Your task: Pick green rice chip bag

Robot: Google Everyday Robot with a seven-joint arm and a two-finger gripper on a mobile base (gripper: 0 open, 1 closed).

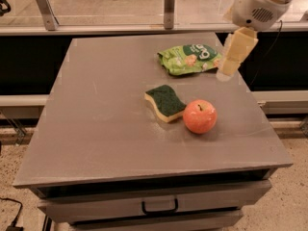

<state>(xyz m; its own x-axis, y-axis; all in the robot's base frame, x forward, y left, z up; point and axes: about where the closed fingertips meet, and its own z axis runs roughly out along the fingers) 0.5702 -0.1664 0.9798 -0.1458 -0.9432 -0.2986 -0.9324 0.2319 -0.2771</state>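
The green rice chip bag lies flat on the grey table at the back right; it is light green with a dark green round logo and chip pictures. My gripper hangs from the white arm at the upper right, its cream fingers pointing down just to the right of the bag's right end and well above the table. It holds nothing.
A yellow sponge with a dark green top lies at the table's middle. A red-orange apple sits right beside it. A drawer handle shows below the front edge. A railing with glass runs behind the table.
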